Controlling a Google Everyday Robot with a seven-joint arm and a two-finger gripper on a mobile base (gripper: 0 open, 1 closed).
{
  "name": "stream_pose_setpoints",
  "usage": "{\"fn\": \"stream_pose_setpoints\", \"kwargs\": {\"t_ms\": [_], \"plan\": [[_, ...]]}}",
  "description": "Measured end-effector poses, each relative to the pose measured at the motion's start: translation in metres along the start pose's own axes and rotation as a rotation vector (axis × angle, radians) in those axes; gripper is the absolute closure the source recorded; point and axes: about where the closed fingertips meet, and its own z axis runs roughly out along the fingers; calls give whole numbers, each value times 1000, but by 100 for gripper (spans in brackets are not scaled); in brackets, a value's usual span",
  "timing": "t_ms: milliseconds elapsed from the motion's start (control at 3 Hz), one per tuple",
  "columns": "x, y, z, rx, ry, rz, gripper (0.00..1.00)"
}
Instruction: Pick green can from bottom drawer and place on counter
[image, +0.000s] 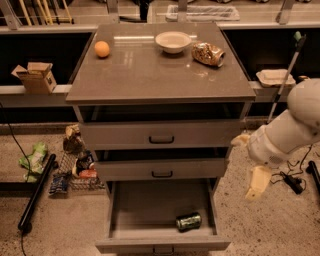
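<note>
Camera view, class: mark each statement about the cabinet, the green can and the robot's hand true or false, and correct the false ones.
1. The green can lies on its side in the bottom drawer, near its front right. True.
2. The hand is inside the bottom drawer. False: it hangs outside, to the right of the cabinet.
3. An orange, a bowl and a gold-brown can sit on the counter. True.
4. The bottom drawer is closed. False: it is pulled open.
</note>
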Motion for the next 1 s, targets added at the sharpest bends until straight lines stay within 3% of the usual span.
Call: {"fn": "stream_pose_setpoints", "kwargs": {"t_ms": [333,1000], "plan": [[8,-9,60,-40,-55,-48,0],[8,0,177,-130,-173,-55,0]]}}
